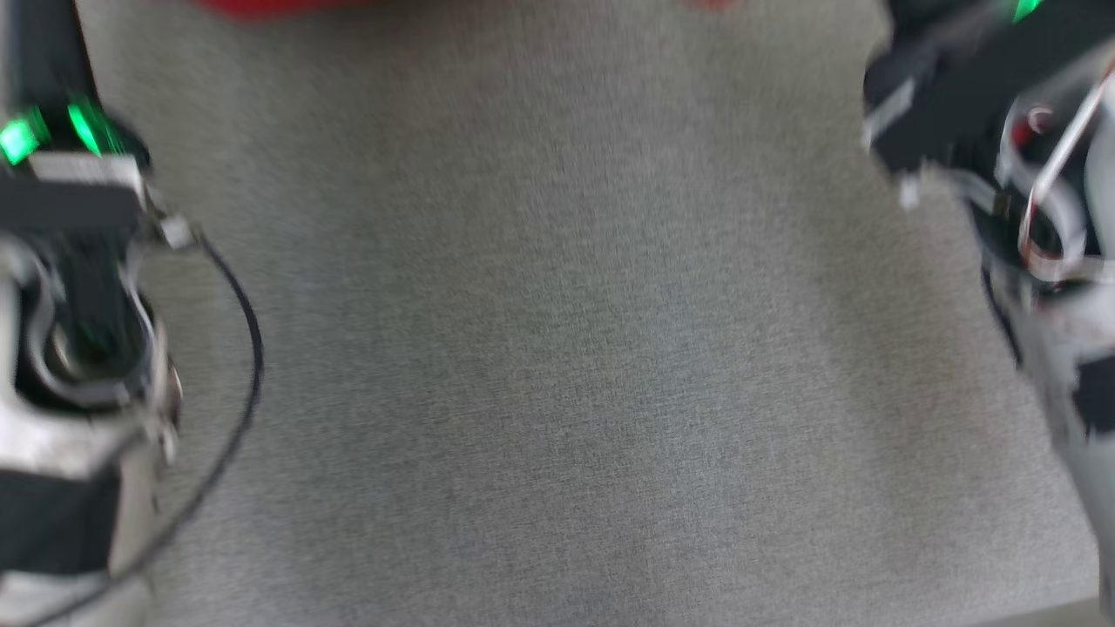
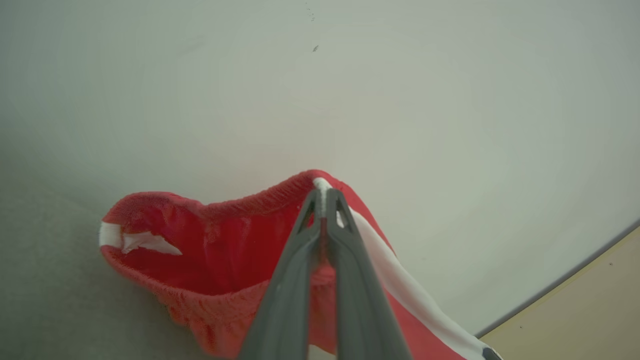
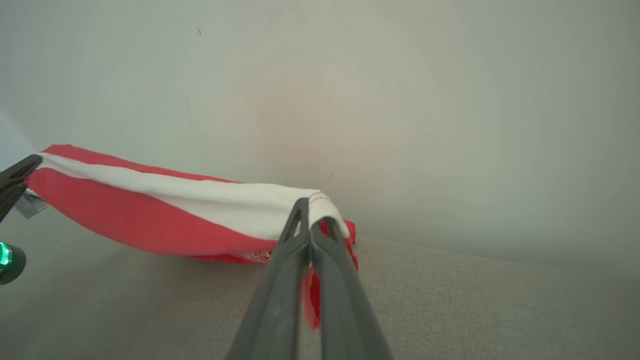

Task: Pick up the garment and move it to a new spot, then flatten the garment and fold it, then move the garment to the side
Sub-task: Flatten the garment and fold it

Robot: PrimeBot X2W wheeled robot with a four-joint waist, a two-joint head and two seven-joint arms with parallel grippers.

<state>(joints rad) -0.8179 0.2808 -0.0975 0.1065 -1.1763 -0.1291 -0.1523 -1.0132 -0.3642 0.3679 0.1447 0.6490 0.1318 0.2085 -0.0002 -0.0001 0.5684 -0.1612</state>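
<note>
Here, 1 garment (image 2: 225, 245) (red-white) pinched; left fingers (image 2: 292, 280), right fingers (image 3: 282, 280).

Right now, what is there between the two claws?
The red-and-white garment hangs stretched from the left claw to the right claw, each shut on one end. This shows in the right wrist view.

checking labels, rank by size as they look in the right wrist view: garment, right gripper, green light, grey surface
1. grey surface
2. garment
3. right gripper, close to the garment in size; it looks large only because it is near the camera
4. green light
</note>
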